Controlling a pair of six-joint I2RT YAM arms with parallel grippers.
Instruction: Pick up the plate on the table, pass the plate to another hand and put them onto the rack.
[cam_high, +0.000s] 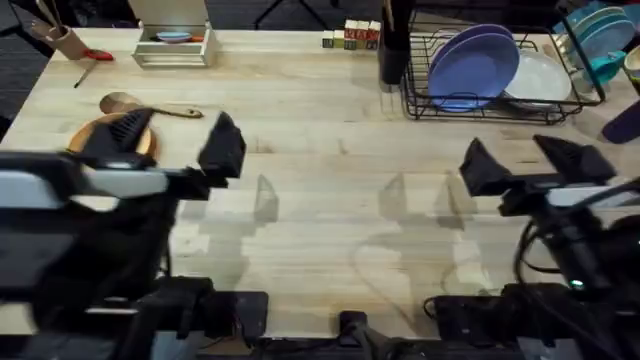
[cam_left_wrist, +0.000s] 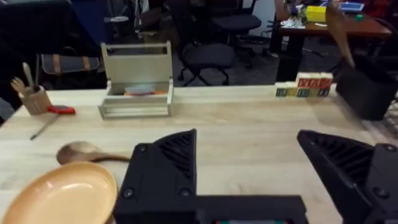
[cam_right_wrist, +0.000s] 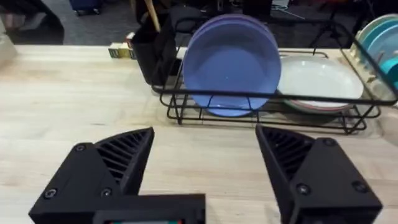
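The orange plate (cam_high: 95, 135) lies flat on the table (cam_high: 330, 200) at the far left, partly covered from above by one finger of my left gripper (cam_high: 172, 142). That gripper hovers open just right of the plate (cam_left_wrist: 62, 196), holding nothing. My right gripper (cam_high: 530, 163) is open and empty over the table's right side, in front of the black wire rack (cam_high: 490, 108). In the right wrist view the rack (cam_right_wrist: 267, 99) stands ahead of the right gripper (cam_right_wrist: 205, 134), and the left gripper (cam_left_wrist: 245, 146) shows wide open in its own view.
Blue plates (cam_high: 475, 65) and a white plate (cam_high: 540, 78) stand in the rack. A wooden spoon (cam_high: 150, 105) lies just behind the orange plate. A white tray box (cam_high: 172, 45), a utensil cup (cam_high: 65, 40), letter blocks (cam_high: 352, 35) and a black holder (cam_high: 393, 55) line the far edge.
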